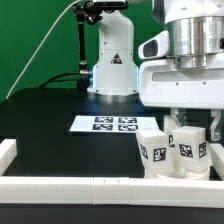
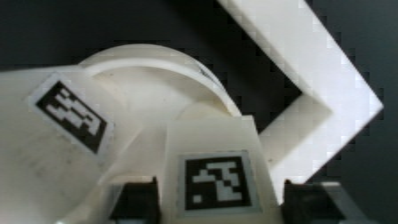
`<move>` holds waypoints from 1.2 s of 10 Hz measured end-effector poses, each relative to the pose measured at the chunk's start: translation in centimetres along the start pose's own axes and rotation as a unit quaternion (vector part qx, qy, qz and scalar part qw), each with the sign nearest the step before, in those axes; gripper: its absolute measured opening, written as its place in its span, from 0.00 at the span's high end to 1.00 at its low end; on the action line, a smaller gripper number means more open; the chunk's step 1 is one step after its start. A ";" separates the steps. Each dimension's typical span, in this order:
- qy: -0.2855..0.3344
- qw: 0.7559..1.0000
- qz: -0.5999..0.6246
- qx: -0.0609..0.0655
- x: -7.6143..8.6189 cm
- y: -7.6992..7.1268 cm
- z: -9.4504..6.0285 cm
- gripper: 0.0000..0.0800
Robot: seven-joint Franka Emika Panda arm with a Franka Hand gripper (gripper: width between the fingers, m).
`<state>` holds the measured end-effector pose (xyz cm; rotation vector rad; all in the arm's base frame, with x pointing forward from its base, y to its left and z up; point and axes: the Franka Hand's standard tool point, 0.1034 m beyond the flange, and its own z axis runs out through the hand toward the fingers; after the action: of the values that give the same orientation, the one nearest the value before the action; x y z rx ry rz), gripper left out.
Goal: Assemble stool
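The white stool sits at the exterior view's right, by the front rail. Its round seat (image 2: 151, 85) lies low with tagged block legs (image 1: 157, 150) standing on it. My gripper (image 1: 192, 128) comes straight down over one leg (image 1: 187, 150). In the wrist view my gripper (image 2: 222, 203) has that tagged leg (image 2: 222, 175) between its two dark fingers (image 2: 135, 200), which sit tight against its sides. The seat's curved rim and another tagged face (image 2: 71, 110) show just beyond it.
The marker board (image 1: 110, 123) lies flat mid-table. White border rails run along the front (image 1: 90, 188) and the left edge (image 1: 8, 150); a rail corner shows in the wrist view (image 2: 311, 70). The robot base (image 1: 112, 65) stands at the back.
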<state>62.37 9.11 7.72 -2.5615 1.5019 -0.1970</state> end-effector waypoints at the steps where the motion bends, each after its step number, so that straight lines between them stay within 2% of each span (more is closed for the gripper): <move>1: -0.003 0.999 0.053 0.006 0.0 -0.1 0.0 0.58; 3: -0.010 0.990 0.142 0.013 -0.2 -0.3 0.0 0.58; 5: -0.016 0.965 0.259 0.029 -0.2 -0.4 0.0 0.58; 7: -0.031 0.919 0.391 0.032 -0.5 -0.5 0.0 0.58; 8: -0.032 0.919 0.391 0.031 -0.5 -0.5 0.0 0.58; 9: -0.034 0.908 0.417 0.032 -0.6 -0.6 0.0 0.58; 10: -0.034 0.913 0.405 0.032 -0.5 -0.6 0.0 0.50; 11: -0.041 0.934 0.355 0.024 -0.4 -0.8 -0.8 0.32; 12: -0.045 0.943 0.330 0.029 0.0 -1.3 -1.9 0.32</move>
<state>63.06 9.59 9.80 -1.8511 2.1610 -0.0312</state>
